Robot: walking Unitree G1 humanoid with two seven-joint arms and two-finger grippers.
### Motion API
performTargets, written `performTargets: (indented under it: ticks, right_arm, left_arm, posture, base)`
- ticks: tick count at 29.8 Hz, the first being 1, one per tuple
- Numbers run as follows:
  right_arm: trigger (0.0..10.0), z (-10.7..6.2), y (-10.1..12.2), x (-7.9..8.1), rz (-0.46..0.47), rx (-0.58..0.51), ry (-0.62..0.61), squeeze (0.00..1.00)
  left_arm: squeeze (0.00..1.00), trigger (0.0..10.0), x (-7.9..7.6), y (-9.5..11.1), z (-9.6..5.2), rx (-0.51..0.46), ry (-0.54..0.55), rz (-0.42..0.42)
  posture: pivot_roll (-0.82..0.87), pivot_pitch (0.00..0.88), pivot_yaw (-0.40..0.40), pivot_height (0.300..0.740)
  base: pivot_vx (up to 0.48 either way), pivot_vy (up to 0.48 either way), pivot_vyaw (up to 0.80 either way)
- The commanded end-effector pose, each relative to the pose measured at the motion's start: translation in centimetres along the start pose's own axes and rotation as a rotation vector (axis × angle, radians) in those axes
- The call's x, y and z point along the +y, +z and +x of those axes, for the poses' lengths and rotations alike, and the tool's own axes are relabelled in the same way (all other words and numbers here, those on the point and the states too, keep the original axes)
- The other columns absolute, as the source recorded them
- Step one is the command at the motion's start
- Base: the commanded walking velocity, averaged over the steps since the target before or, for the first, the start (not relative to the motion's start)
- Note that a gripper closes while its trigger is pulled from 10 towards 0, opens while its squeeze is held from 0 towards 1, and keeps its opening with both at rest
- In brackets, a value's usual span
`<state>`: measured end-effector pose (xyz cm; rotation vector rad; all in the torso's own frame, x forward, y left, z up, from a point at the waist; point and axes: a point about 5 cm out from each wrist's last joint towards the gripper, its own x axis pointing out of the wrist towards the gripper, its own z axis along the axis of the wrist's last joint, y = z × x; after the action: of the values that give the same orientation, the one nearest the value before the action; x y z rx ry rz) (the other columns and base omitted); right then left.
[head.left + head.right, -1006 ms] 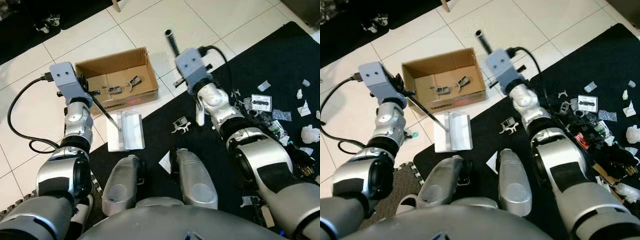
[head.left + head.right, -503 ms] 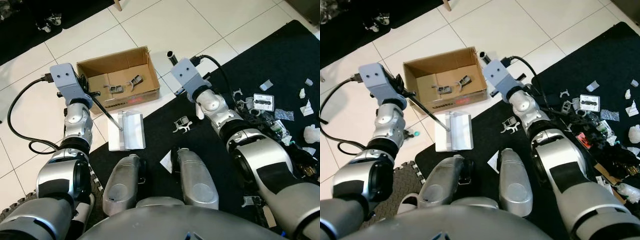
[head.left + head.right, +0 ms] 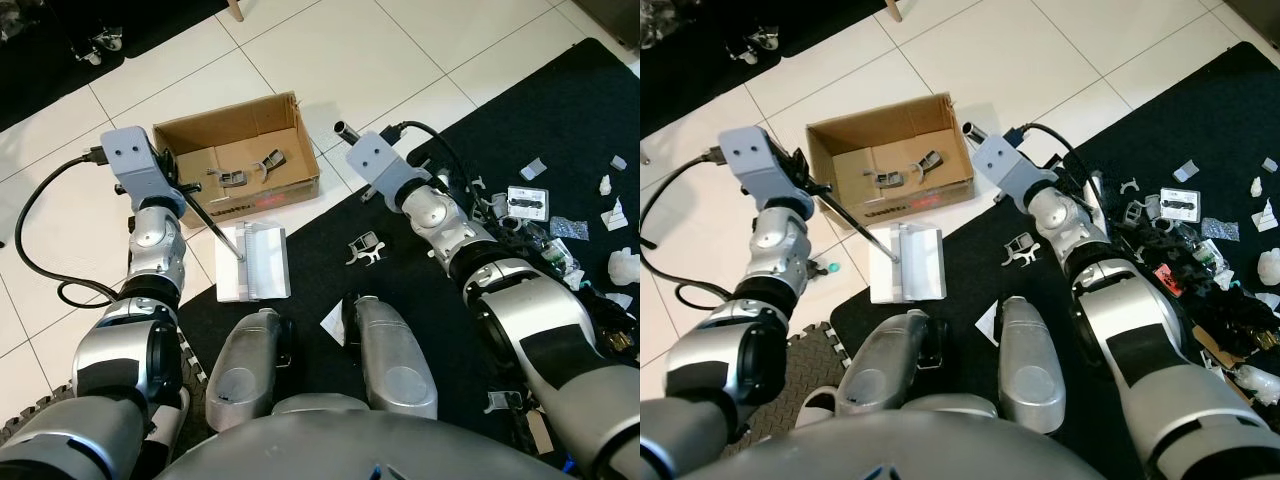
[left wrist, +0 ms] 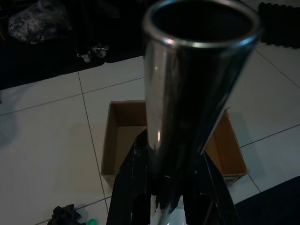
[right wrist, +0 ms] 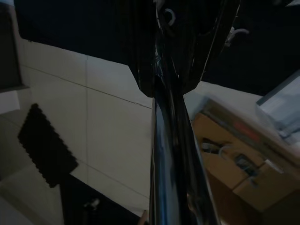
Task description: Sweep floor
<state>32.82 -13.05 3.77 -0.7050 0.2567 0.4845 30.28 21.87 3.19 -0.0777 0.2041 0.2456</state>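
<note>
Left eye view: the left jaws point(image 3: 172, 186), mostly hidden behind the grey wrist camera block, grip the thin dark handle point(image 3: 212, 228) of the white flat dustpan point(image 3: 253, 262), which lies below them on the edge of the black floor mat point(image 3: 400, 260). The open brown cardboard box point(image 3: 235, 160) sits just beside them. White plastic scraps point(image 3: 362, 247) lie on the mat.

Left wrist view: black fingers point(image 4: 129, 187) clamp a shiny metal tube point(image 4: 187, 93).

Right wrist view: the right jaws point(image 5: 180, 56) clamp a dark glossy broom pole point(image 5: 173, 159), its ends cut off.
</note>
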Motion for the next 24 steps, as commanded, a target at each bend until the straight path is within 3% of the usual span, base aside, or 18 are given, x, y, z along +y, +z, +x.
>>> performTargets:
  ticks: [1,4,11,20,22,24]
  right_arm:
    - [10.0,-0.2,-0.6,-0.2,0.043,0.033,0.014,0.00]
    - [10.0,-0.4,-1.2,-0.5,0.120,0.052,0.021,0.00]
    - [10.0,-0.9,-2.2,-0.7,0.155,0.089,0.086,0.00]
    - [10.0,-0.6,-1.4,0.7,0.342,0.053,0.221,0.00]
    - [10.0,-0.3,-0.3,1.3,0.468,-0.012,0.308,0.00]
    - [10.0,-0.2,0.1,1.4,0.501,-0.038,0.319,0.00]
  left_arm:
    - [0.00,10.0,0.3,-0.7,-0.4,0.024,0.006,0.019]
    - [0.00,10.0,0.3,-0.7,-0.4,0.023,0.007,0.017]
    - [0.00,10.0,0.3,-0.7,-0.3,0.023,0.003,0.019]
    - [0.00,10.0,-0.2,-0.5,-0.2,0.023,-0.006,0.018]
    - [0.00,10.0,-0.1,-0.6,-0.2,0.024,-0.005,0.019]
    - [0.00,10.0,-0.1,-0.6,-0.2,0.025,-0.005,0.019]
  posture:
    - [0.06,0.126,0.055,0.740]
    - [0.06,0.126,0.055,0.740]
    - [0.06,0.117,0.057,0.740]
    - [0.05,0.111,0.056,0.740]
    - [0.05,0.111,0.056,0.740]
    - [0.05,0.110,0.057,0.740]
  base:
    - [0.000,0.000,0.00]
    - [0.000,0.000,0.00]
    - [0.000,0.000,0.00]
    - [0.000,0.000,0.00]
    - [0.000,0.000,0.00]
    - [0.000,0.000,0.00]
